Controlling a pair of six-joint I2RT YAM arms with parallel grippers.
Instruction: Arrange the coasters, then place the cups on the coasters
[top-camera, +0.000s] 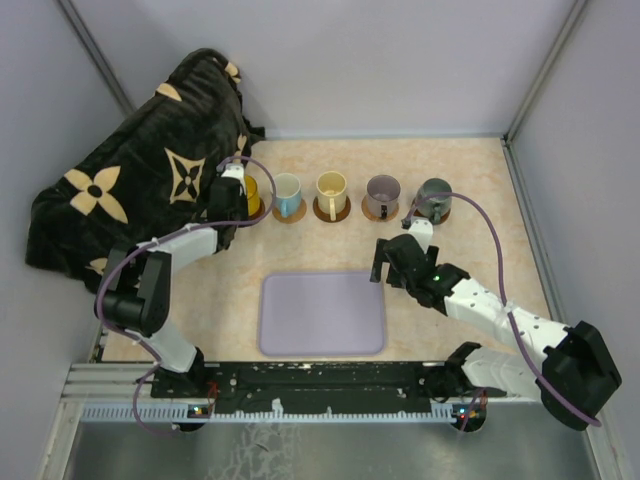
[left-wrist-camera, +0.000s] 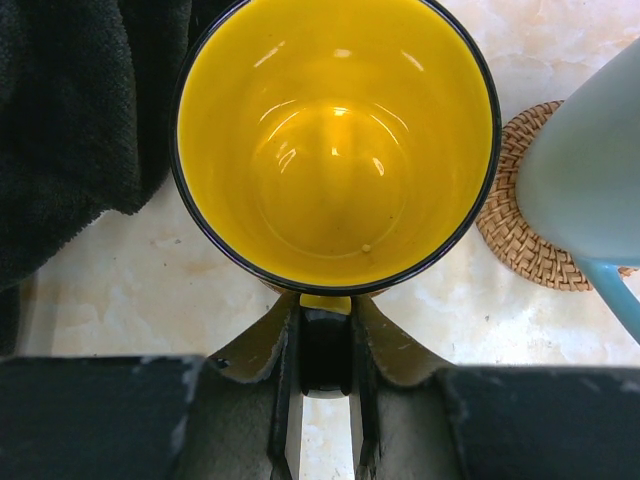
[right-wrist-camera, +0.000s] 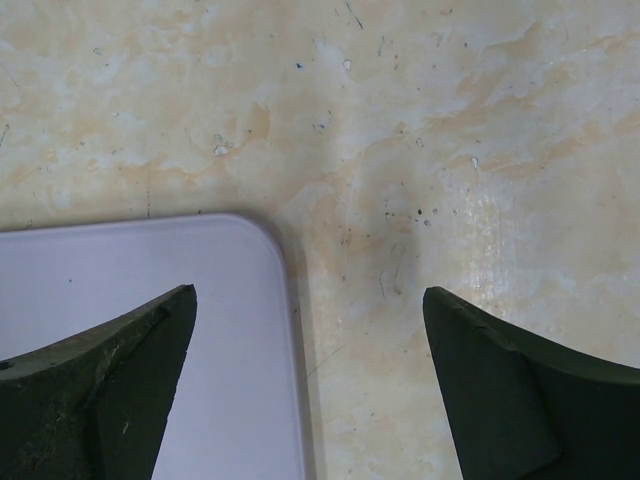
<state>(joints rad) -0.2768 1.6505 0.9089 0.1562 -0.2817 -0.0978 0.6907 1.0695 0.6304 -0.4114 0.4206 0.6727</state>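
Note:
Five cups stand in a row at the back: yellow (top-camera: 252, 196), white and light-blue (top-camera: 287, 192), cream (top-camera: 331, 188), mauve (top-camera: 382, 190) and grey-green (top-camera: 435, 194). Brown coasters (top-camera: 332, 213) show under the last four. My left gripper (top-camera: 232, 196) is shut on the yellow cup's handle (left-wrist-camera: 326, 302), with the yellow cup (left-wrist-camera: 335, 150) right ahead of my left gripper (left-wrist-camera: 326, 312). What lies under that cup is hidden. A woven coaster (left-wrist-camera: 520, 235) carries the light-blue cup (left-wrist-camera: 585, 180) beside it. My right gripper (top-camera: 390, 266) hangs open and empty over the tray's far right corner.
A lavender rectangular tray (top-camera: 322, 312) lies at the front middle; its corner (right-wrist-camera: 150, 270) shows under my right gripper (right-wrist-camera: 310, 305). A black blanket with tan flowers (top-camera: 140, 180) is heaped at the back left, and its edge (left-wrist-camera: 80, 110) touches the yellow cup's left side. Grey walls enclose the table.

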